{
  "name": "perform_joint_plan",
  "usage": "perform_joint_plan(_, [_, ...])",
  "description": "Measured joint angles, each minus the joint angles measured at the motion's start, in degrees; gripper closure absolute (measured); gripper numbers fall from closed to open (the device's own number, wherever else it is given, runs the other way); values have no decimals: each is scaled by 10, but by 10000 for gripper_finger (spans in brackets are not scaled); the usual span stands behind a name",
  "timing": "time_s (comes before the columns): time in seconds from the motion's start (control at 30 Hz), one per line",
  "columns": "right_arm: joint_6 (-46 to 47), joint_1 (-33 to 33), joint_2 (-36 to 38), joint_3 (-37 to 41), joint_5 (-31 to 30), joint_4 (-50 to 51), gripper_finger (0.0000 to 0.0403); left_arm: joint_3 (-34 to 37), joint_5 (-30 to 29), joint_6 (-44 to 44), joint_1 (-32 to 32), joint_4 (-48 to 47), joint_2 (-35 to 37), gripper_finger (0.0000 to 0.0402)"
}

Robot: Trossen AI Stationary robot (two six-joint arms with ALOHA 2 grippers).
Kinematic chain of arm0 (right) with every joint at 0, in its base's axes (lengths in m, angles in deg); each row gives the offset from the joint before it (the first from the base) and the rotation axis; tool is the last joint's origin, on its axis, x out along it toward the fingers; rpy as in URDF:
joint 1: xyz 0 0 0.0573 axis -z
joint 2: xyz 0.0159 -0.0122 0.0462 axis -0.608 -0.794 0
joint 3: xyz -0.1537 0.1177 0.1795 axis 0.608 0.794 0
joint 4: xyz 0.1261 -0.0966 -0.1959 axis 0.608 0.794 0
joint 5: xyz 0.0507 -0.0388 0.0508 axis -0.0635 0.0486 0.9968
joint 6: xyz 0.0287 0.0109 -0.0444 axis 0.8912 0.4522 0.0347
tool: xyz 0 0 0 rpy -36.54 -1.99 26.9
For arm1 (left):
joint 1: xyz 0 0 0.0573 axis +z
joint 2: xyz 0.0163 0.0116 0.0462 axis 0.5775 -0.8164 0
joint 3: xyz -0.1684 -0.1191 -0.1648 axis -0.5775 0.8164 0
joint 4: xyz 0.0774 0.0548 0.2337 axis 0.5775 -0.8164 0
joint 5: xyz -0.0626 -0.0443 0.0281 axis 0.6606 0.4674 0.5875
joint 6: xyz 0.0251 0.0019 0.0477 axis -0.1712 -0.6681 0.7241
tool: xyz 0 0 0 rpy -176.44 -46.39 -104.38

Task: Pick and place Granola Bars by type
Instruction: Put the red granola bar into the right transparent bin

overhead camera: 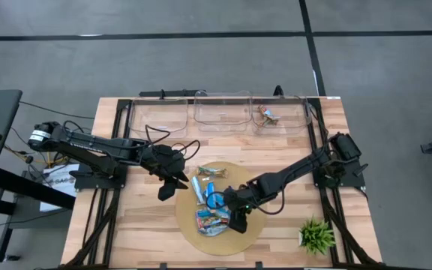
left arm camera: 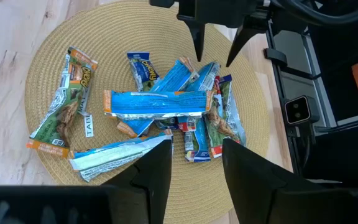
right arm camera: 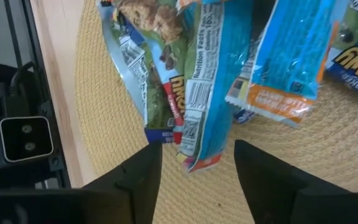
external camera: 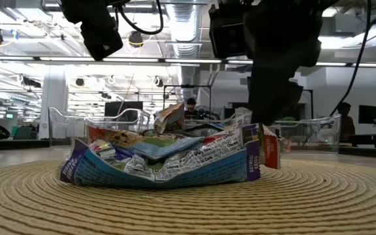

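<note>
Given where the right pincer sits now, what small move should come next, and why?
Probably lower the right pincer and close: its fingers are open just above the edge of a blue-wrapped granola bar in the pile on the woven mat. The left pincer hovers open nearby.

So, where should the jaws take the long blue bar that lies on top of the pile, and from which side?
Grip the long blue bar at mid-length, across its narrow width, descending from above: it lies flat, topmost and uncovered.

Granola Bars [left arm camera: 166,109], mostly blue-wrapped, are heaped overlapping on a woven mat [left arm camera: 55,37]; one bar [overhead camera: 268,115], seemingly reddish-orange, is seen in a clear bin [overhead camera: 280,112].
</note>
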Motion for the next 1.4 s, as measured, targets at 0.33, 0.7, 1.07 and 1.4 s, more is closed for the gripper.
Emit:
perform_joint_plan(0.33, [-8, -1, -44, -10, 15, -6, 227, 0, -12, 0, 0, 2, 0, 267])
perform_joint_plan(0.7, [-36, 5, -56, -31, 12, -6, 303, 0, -15, 0, 0, 8, 0, 267])
perform_joint_plan(1.07, [-37, 7, -46, -34, 16, 8, 387, 0, -18, 0, 0, 9, 0, 267])
perform_joint_plan(1.4, [-47, 44, 32, -64, 14, 14, 375, 0, -27, 0, 0, 73, 0, 267])
